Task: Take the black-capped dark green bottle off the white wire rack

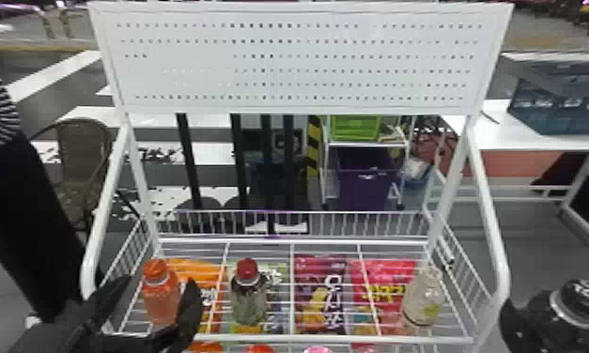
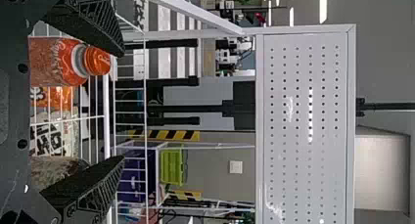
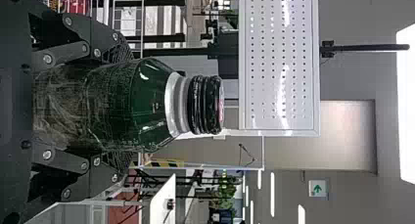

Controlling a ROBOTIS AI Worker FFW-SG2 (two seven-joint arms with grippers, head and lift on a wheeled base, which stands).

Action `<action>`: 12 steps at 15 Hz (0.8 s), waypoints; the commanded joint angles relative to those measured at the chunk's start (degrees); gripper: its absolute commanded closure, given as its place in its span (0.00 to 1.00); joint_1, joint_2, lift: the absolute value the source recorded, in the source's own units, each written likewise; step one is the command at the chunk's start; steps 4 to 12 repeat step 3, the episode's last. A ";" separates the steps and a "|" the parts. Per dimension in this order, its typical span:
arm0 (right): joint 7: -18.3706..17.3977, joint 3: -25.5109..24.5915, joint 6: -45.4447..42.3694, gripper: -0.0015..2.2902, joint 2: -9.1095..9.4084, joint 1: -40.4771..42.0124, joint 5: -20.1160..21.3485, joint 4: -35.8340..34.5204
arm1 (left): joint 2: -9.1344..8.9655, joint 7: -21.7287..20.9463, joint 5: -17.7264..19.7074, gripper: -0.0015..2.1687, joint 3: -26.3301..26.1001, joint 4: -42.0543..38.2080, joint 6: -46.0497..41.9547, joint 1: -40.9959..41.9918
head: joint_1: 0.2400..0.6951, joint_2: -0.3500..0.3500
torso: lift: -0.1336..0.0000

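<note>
At the right edge, outside the white wire rack, the black-capped dark green bottle stands upright in my right gripper. The right wrist view has the bottle close up, its sides clasped by both fingers of my right gripper, cap and shoulder projecting past them. My left gripper is at the rack's front left corner, fingers wide apart, around an orange-capped bottle without clasping it. In the left wrist view my left gripper has that orange bottle nearer one finger.
A red-capped bottle and a pale bottle stand on the rack. Colourful snack bags lie beneath its wires. The rack's side tubes and perforated back panel rise behind. A white table is farther back right.
</note>
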 commanded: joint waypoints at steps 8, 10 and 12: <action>0.00 0.08 -0.05 0.60 0.19 0.35 0.00 -0.30 | 0.00 0.00 0.00 0.07 0.01 -0.30 0.00 0.35 | 0.57 0.50 | 1.00; 0.00 0.08 -0.05 0.60 0.19 0.35 0.00 -0.30 | 0.00 0.00 0.00 0.07 0.01 -0.30 0.00 0.35 | 0.57 0.50 | 1.00; 0.00 0.08 -0.05 0.60 0.19 0.35 0.00 -0.30 | 0.00 0.00 0.00 0.07 0.01 -0.30 0.00 0.35 | 0.57 0.50 | 1.00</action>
